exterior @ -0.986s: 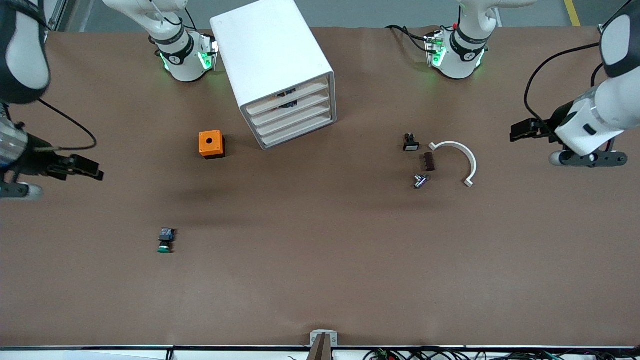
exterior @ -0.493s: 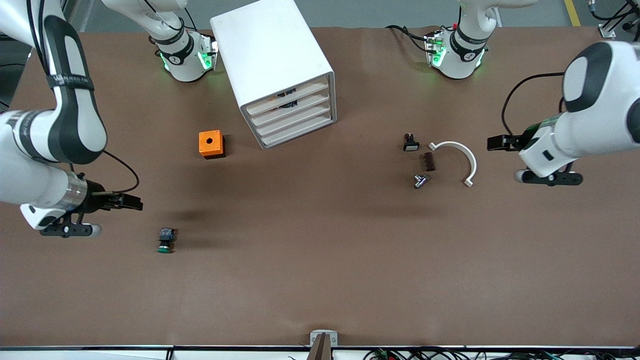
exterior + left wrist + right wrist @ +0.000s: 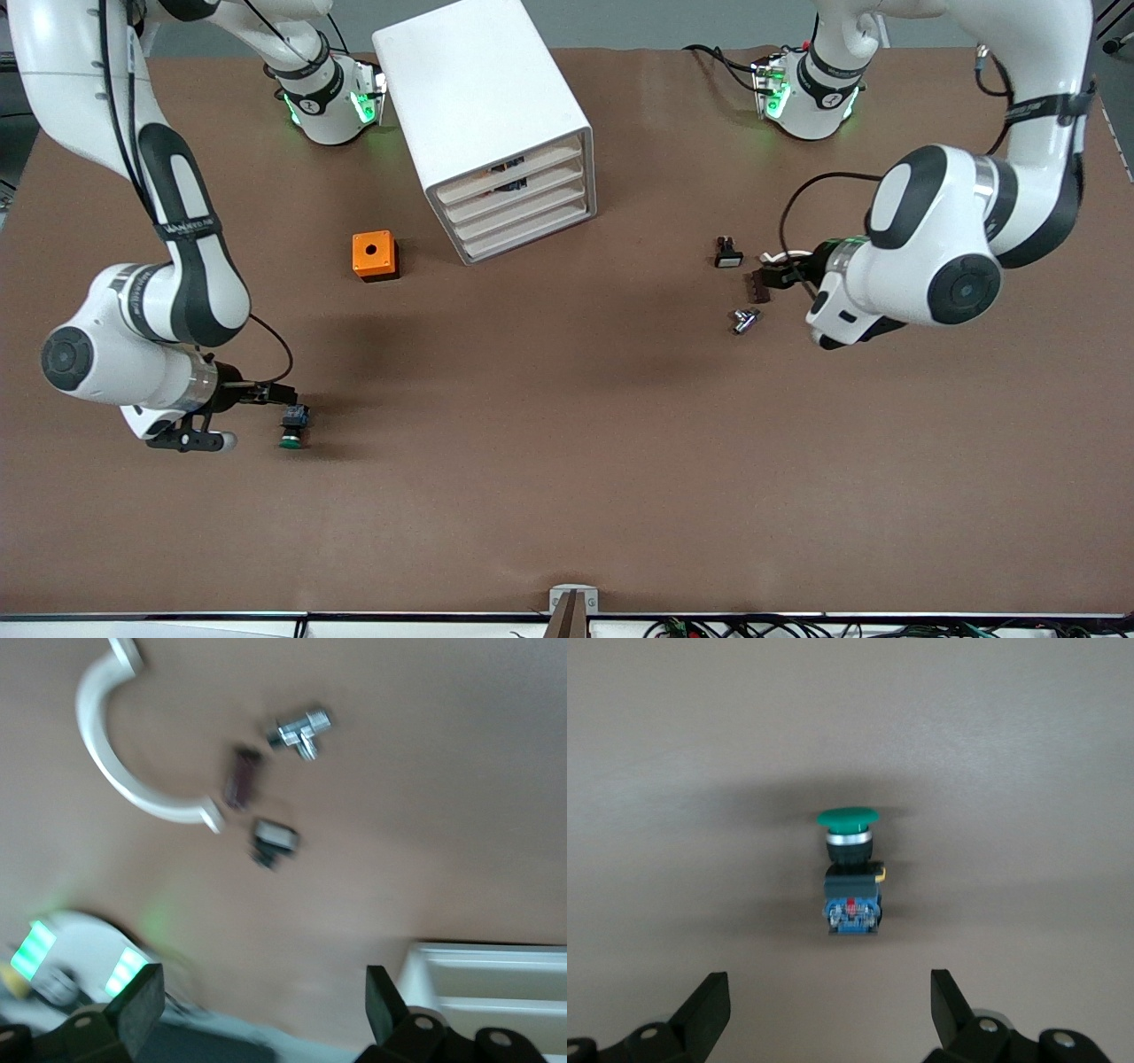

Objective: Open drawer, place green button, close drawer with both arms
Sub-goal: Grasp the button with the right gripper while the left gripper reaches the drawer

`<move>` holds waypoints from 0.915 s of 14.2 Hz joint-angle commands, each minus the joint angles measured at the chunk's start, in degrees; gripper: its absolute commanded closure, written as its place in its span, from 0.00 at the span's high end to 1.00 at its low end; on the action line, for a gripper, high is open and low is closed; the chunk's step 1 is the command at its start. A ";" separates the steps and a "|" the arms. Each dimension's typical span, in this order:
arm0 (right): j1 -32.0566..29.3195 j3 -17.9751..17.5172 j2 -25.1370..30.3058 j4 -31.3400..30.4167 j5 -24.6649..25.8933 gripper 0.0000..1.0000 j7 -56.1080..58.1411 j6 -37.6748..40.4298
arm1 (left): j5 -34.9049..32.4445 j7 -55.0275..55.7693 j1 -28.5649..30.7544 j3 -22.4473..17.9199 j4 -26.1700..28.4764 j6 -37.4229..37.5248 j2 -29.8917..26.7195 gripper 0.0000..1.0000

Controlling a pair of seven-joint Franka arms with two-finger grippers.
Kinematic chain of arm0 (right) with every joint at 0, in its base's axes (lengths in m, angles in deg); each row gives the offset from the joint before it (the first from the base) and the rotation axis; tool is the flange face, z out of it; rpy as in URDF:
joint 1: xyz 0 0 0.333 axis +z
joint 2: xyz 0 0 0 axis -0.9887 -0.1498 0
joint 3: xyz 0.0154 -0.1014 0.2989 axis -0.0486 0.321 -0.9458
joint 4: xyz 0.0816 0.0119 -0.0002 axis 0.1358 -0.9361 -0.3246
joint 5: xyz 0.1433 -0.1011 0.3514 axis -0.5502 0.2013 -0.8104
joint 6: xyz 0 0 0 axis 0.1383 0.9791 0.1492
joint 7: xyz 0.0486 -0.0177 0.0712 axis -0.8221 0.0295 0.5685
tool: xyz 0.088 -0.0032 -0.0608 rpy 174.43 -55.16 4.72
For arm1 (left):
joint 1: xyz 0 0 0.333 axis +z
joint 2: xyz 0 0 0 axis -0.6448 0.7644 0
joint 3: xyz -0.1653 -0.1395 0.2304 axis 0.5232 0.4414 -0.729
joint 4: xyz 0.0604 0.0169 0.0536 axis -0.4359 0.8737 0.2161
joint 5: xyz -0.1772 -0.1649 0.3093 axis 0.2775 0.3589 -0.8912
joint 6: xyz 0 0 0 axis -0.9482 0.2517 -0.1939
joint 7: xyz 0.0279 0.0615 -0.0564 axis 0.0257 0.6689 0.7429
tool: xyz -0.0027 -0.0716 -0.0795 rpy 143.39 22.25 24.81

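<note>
Since a second ago both arms have been swinging in from the table's ends, while the push button [image 3: 292, 427] is lying where it was, on its side on the bare table, well nearer the front camera than the orange cube [image 3: 374, 255] and toward the right arm's end. The right gripper [image 3: 266, 394] is now hovering just beside it, jaws spread wide; in the right wrist view the button [image 3: 850, 873] is sitting centred between the two fingers [image 3: 700, 1014] but apart from them, green cap pointing away.

The step in hand looks like the pick. To do it well, the right gripper should be coming down with the fingers straddling the dark body, not the round cap, and closing only once level with it.

The left gripper [image 3: 784, 275] is hanging open over the small parts by the white curved bracket [image 3: 778, 258], probably heading for the cabinet [image 3: 483, 115], whose third drawer [image 3: 524, 215] is sitting shut.
</note>
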 commanded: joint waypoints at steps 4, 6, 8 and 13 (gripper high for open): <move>0.19 0.04 -5.29 1.25 -2.25 1.00 -0.45 -5.74 | 11.40 29.97 0.18 4.23 -9.00 3.20 10.95 1.00; 0.27 0.04 -6.53 1.42 -2.25 1.00 -0.45 -6.63 | 15.88 42.25 0.44 6.60 -11.10 3.28 14.91 1.00; 0.19 0.04 -7.67 1.68 -2.16 0.87 -0.36 -6.63 | 21.14 54.65 0.79 8.10 -11.90 3.20 17.99 1.00; 0.27 0.04 -7.67 3.00 -1.99 0.03 -0.01 -6.10 | 28.37 70.07 0.79 9.69 -12.08 1.27 23.44 1.00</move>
